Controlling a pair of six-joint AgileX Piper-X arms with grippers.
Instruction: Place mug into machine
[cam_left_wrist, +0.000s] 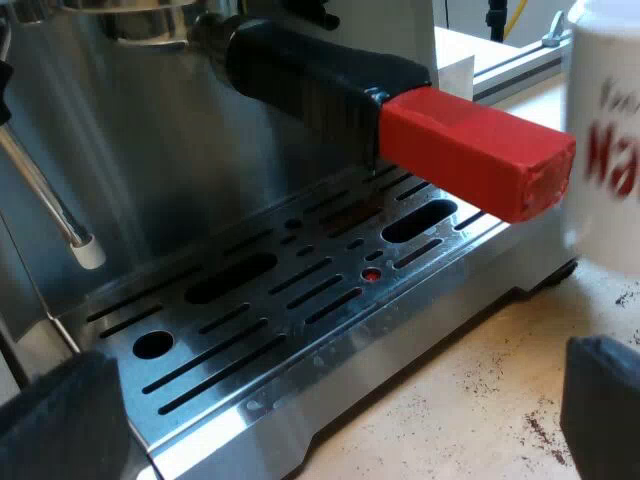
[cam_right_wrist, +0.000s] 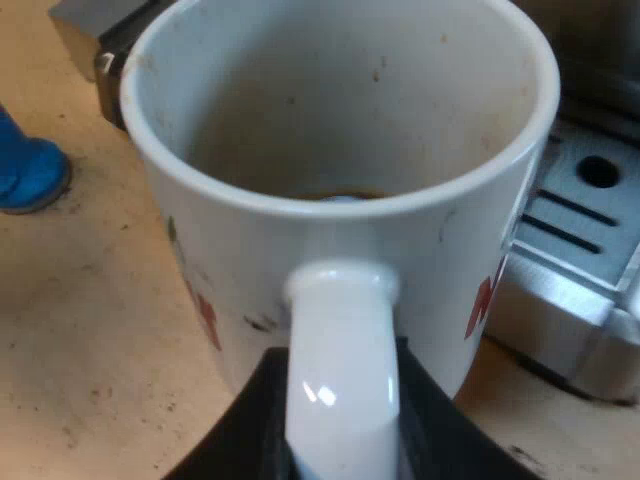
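White mug (cam_right_wrist: 340, 190) sits clamped in right gripper (cam_right_wrist: 341, 415).

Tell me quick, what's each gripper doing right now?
Left gripper: open, holding nothing.
Right gripper: closed on the mug, at its handle.

You see a white mug (cam_right_wrist: 250, 260) with red lettering, a black handle (cam_left_wrist: 310, 70) ending in red, a silver slotted tray (cam_left_wrist: 300, 300), a blue tamper (cam_right_wrist: 25, 175).
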